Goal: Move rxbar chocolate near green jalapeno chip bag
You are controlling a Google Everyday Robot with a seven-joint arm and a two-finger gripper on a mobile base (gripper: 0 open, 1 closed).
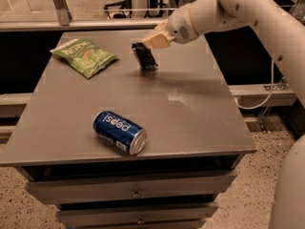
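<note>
Pinching the rxbar chocolate (144, 57) by its upper end, the hand (153, 42) holds it low over the bench (190, 109) near the far edge, right of the green jalapeno chip bag (84, 56); light, flat and slick-wrapped, it may swing in this grip

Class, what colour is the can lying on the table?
The can is blue with white lettering, camera view; the gripper holds the rxbar chocolate beyond it.

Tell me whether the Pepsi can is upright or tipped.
Tipped: the Pepsi can lies on its side near the front of the table. The end effector grips the rxbar chocolate farther back.
</note>
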